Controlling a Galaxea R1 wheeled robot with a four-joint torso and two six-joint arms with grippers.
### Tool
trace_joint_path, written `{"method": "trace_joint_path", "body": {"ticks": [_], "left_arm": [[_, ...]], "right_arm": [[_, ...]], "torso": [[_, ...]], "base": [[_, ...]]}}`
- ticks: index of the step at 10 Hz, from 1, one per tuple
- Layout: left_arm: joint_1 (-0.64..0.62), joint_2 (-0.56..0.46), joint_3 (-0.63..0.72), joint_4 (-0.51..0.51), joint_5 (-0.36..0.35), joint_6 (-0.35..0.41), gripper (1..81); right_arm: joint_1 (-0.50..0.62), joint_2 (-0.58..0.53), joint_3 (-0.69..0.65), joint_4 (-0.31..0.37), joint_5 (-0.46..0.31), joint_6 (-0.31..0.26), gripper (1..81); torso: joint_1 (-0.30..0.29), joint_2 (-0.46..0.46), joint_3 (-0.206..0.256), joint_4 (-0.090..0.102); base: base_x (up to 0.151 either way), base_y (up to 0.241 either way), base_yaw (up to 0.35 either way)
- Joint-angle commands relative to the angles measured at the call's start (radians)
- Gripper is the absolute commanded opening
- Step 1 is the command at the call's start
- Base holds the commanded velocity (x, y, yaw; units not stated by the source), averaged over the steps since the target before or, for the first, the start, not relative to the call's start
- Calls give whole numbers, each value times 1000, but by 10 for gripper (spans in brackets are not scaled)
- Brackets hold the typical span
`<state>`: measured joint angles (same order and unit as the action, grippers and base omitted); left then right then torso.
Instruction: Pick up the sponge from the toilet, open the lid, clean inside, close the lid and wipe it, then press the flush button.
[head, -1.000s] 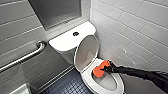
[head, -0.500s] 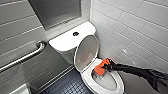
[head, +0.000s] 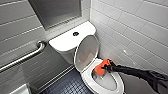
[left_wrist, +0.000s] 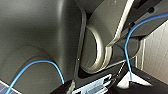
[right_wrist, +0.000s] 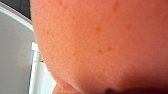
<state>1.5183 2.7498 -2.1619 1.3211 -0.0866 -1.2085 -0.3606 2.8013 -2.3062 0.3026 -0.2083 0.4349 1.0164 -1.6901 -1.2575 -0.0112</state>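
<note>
The right claw (head: 107, 66) is closed tight on the orange sponge (head: 99, 70) and holds it just inside the bowl of the toilet (head: 87, 81), near the back rim. The lid (head: 86, 53) stands raised, leaning back toward the tank with its flush button (head: 75, 33).

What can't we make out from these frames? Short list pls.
1. Head view: whether the sponge touches the inner bowl of the toilet. The sponge and the right gripper cover that spot.
2. Head view: the bowl's front rim, cut off by the bottom edge.
3. Right wrist view: the bowl's inside, hidden by the sponge close to the lens.
4. Left wrist view: the toilet, blocked by the robot's own dark parts and a blue cable.
</note>
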Motion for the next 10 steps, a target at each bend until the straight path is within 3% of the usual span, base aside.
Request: {"method": "trace_joint_path", "body": {"ticks": [1, 4, 10], "left_arm": [[41, -1, 14, 13, 28, 1, 811], [43, -10, 14, 12, 14, 1, 811], [43, 15, -19, 17, -7, 3, 811]], "right_arm": [[18, -173, 209, 18, 38, 33, 10], [-56, -210, 251, 27, 83, 35, 10], [-188, -434, 520, 33, 233, 36, 10]], "torso": [[0, 0, 0, 0], [0, 0, 0, 0], [0, 0, 0, 0]], "base": [[0, 0, 0], [0, 0, 0], [0, 0, 0]]}}
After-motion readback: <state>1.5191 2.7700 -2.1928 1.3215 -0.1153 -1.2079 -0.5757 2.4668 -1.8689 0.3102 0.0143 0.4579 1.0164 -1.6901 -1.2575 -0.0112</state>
